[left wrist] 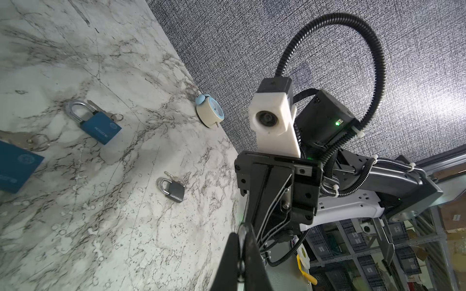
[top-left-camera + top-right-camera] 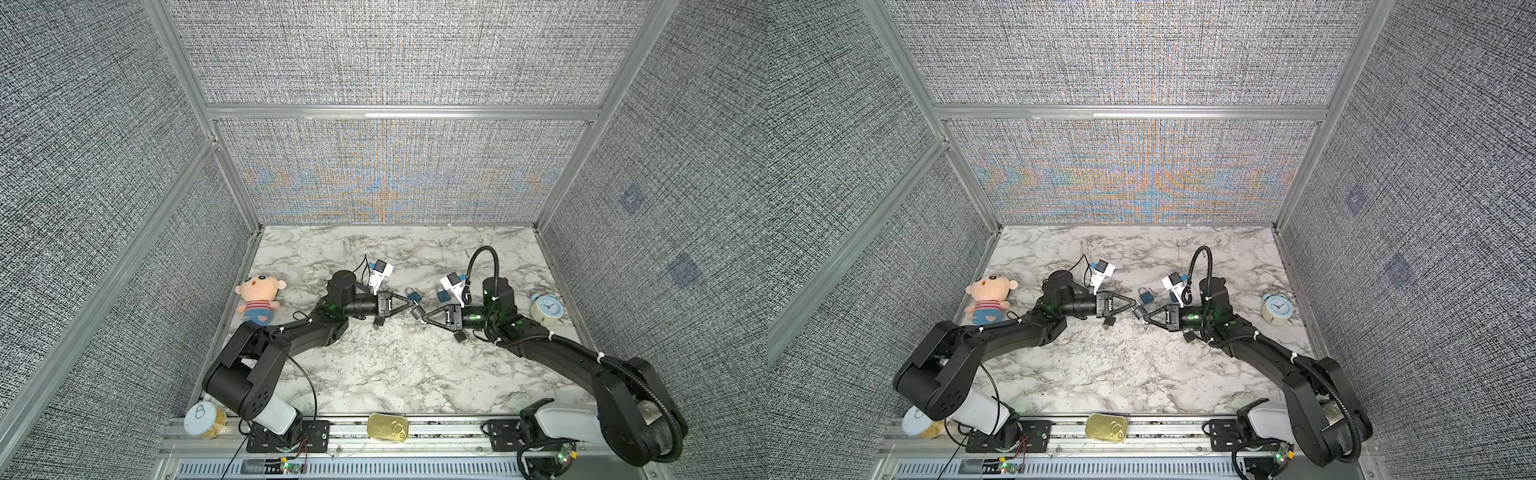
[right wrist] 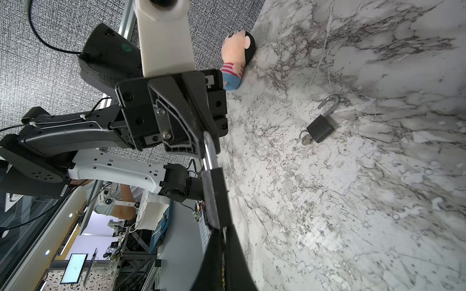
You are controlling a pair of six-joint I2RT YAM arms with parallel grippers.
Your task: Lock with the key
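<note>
A small dark padlock (image 2: 417, 311) (image 2: 1139, 311) hangs in the air over the middle of the marble table, between my two grippers. My left gripper (image 2: 411, 307) (image 1: 242, 234) is shut on its silver shackle (image 3: 208, 151). In the right wrist view the lock body (image 3: 214, 194) stands edge-on just ahead of my right gripper (image 3: 222, 229) (image 2: 420, 319). That gripper is shut at the body's keyhole end. The key is hidden between its fingers.
Two blue padlocks (image 2: 412, 294) (image 2: 443, 295) lie behind the grippers. Two more dark padlocks (image 2: 378, 322) (image 2: 459, 336) lie under the wrists, one of them open (image 3: 321, 126). There are also a doll (image 2: 257, 297), an alarm clock (image 2: 545, 308), a gold tin (image 2: 387, 427) and a can (image 2: 203, 419).
</note>
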